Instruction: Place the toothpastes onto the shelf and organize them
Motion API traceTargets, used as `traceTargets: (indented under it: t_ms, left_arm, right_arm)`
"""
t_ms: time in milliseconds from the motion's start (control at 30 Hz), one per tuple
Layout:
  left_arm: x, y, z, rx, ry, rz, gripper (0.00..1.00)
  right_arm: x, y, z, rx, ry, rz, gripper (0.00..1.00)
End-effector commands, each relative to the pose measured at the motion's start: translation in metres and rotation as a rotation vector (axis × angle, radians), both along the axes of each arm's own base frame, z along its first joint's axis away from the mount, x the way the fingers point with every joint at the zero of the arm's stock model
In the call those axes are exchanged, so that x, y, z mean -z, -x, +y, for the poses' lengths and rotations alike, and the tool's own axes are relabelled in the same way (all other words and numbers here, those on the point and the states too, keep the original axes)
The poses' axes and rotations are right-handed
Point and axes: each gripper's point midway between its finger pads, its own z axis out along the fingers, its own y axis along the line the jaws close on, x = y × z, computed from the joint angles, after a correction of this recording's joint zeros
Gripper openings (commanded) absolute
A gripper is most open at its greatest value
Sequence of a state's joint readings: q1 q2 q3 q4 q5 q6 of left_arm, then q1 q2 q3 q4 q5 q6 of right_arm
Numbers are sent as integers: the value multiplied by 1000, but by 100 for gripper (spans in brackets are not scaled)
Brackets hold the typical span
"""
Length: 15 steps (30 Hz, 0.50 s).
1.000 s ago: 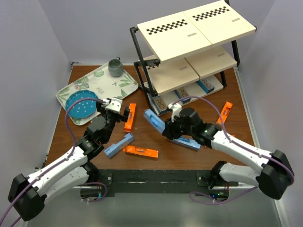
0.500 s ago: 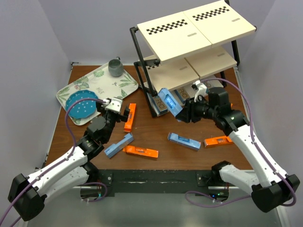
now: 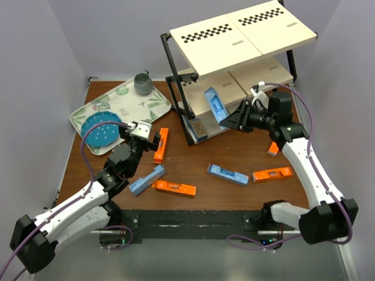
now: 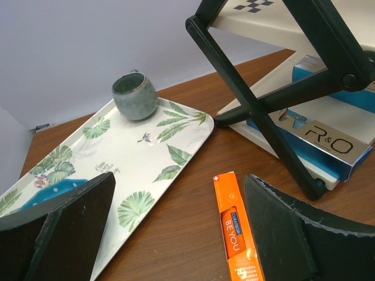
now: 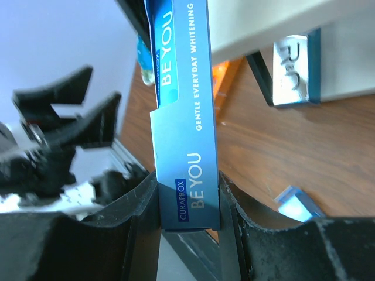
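My right gripper (image 3: 232,120) is shut on a blue toothpaste carton (image 3: 215,105) and holds it tilted up in front of the shelf's (image 3: 234,36) middle tier. In the right wrist view the carton (image 5: 181,111) sits clamped between both fingers (image 5: 138,228). My left gripper (image 3: 153,140) is open over an orange carton (image 3: 160,144), which lies between its fingers in the left wrist view (image 4: 237,228). More cartons lie on the table: blue (image 3: 146,180), orange (image 3: 173,187), blue (image 3: 227,174), orange (image 3: 272,174). A blue and silver carton (image 3: 199,126) lies on the bottom tier.
A leaf-patterned tray (image 3: 132,105) at the back left holds a grey mug (image 3: 142,83) and a blue plate (image 3: 99,131). The shelf's black frame leg (image 4: 258,105) stands just right of the left gripper. Another orange carton (image 3: 273,150) lies partly behind the right arm.
My right arm has carried the blue carton from the table's middle up and back to the front of the shelf's middle tier. The left arm has not moved.
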State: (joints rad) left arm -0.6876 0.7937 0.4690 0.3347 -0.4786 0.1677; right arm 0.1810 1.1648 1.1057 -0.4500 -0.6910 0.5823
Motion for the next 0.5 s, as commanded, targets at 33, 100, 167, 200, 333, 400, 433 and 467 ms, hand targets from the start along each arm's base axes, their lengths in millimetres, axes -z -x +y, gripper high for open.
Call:
traceTargets:
  t_ms: [33,100,167,200,333,400,433,467]
  left_arm:
    - [-12,-2,-1,-4,26,-39,97]
    - [-12,-2,-1,-4,26,-40,97]
    - [-12,-2,-1,-4,25,-40,97]
    - [-12,-2,-1,-5,24,-39,97]
    - [-12,-2,-1,-4,22,-39,97]
    - [-13,-2,-1,-2,23,-40,97]
    - [-13,-2,-1,-1,24,-41,97]
    - [-13,-2,-2,1,26,-40,97]
  right_arm:
    - [-57,-46,12,79,-182,-72,15]
    - [-55,-58,14,113,-215,-45,16]
    - [-56,-65,16,133,-256,-23,18]
    - [-55,-68,17,135,-263,-13,19]
    - [-48,-82,21,142,-281,35,21]
    - [-49,-83,26,131,-305,47,23]
    - [-47,-84,27,130,-309,61,24]
    - [-44,-86,28,135,-318,84,25]
